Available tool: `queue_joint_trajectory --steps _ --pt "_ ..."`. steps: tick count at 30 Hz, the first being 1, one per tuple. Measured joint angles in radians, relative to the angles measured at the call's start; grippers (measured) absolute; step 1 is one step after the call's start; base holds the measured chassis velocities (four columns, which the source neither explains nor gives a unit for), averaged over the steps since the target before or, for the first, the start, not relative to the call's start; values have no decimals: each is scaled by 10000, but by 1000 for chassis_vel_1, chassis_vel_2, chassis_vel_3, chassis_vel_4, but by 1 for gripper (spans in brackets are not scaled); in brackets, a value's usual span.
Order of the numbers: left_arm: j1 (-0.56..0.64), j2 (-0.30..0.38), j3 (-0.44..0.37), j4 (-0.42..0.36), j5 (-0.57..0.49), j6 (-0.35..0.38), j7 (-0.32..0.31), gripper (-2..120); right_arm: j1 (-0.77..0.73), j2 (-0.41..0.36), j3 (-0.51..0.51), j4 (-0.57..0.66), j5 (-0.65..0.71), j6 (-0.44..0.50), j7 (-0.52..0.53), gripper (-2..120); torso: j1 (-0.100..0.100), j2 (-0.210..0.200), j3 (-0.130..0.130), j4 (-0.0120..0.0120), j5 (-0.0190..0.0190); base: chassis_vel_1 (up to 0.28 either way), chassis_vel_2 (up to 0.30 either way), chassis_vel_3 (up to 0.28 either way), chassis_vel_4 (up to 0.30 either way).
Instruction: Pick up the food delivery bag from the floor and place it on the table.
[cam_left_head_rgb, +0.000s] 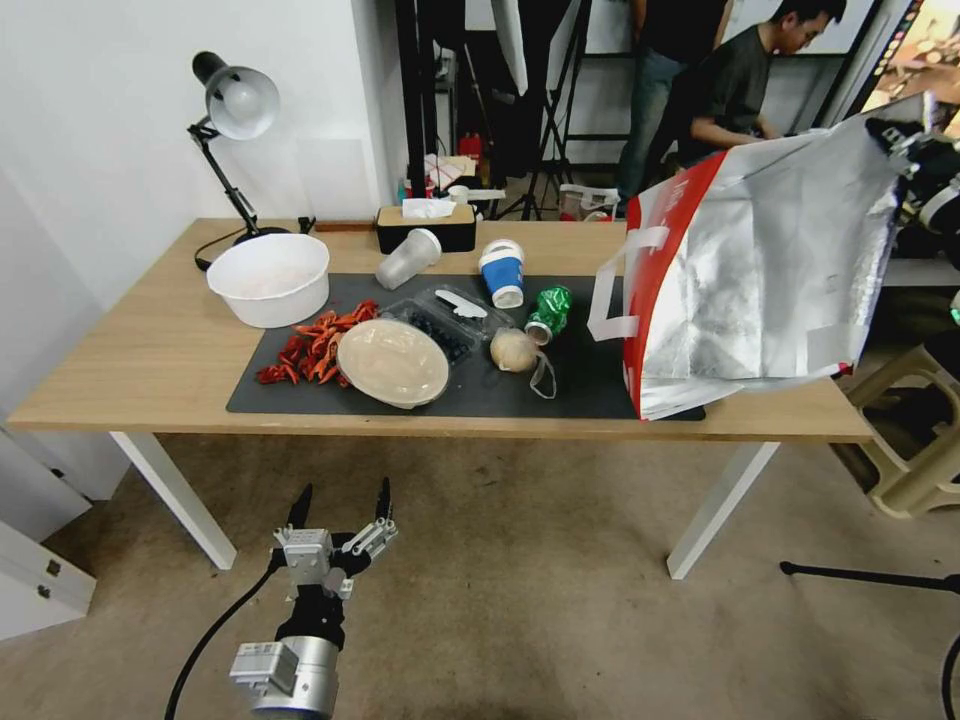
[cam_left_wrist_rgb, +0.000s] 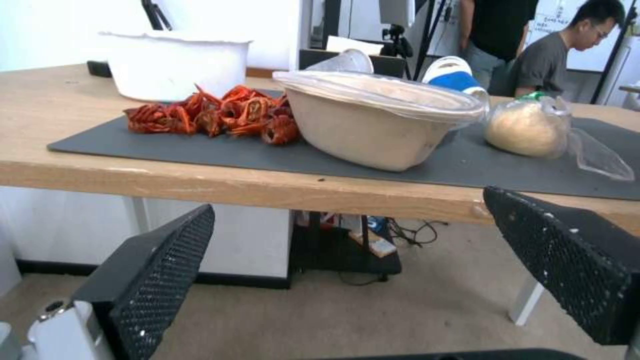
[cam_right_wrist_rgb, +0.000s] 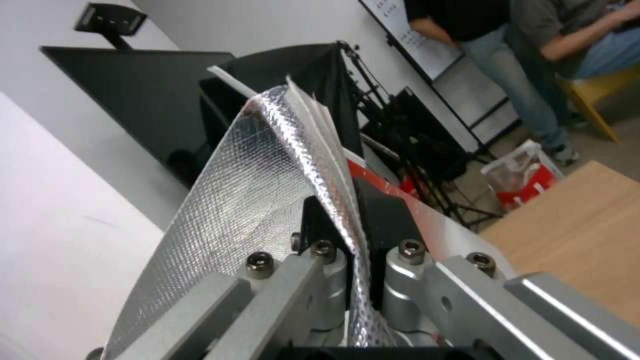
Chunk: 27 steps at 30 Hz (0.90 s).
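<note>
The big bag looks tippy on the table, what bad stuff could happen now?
The food delivery bag leans at the table's right end, close to its front edge; it might slide off once released. The right gripper pinches just a thin foil rim, which might tear. Falling leftward, it could hit the crushed green can.

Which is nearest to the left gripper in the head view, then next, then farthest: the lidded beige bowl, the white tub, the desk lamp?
From the left gripper, open and at about table height in front of the table:
1. Lidded beige bowl, on the mat's near edge.
2. White tub, farther back on the left.
3. Desk lamp, at the far left corner.
</note>
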Motion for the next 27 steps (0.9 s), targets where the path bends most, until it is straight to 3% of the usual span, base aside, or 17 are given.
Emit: queue_joint_trajectory --steps 27 --pt "74 -41 -4 126 99 -234 10 100 -71 365 -371 -904 -358 -175 -782 0 -1 -3 -2 -1 0 0 0 0 0"
